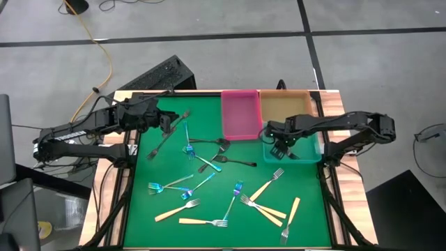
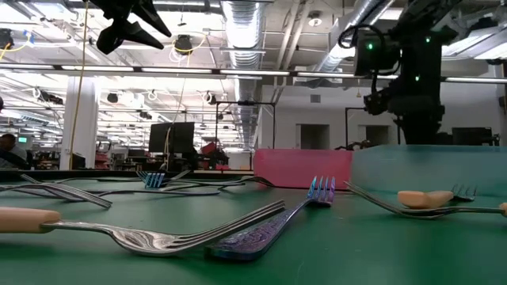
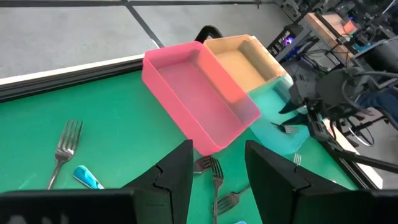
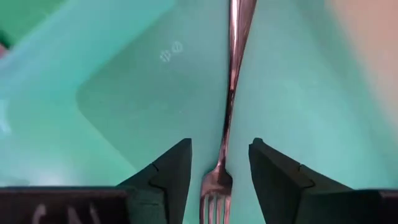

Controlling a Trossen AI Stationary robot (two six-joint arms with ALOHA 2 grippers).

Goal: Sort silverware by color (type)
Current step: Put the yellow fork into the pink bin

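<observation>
Right tool (image 1: 279, 149) over the teal bin (image 1: 311, 155), fingers parted, gripping nothing. A dark metal fork (image 4: 229, 106) lies inside the teal bin between the fingers (tines toward the wrist). Pink bin (image 1: 240, 113) and tan bin (image 1: 286, 104) sit beside the teal bin. Left tool (image 1: 166, 123) well apart, fingers parted, empty. Other forks (image 1: 209, 181) scattered on the green worktop (image 1: 306, 223).
</observation>
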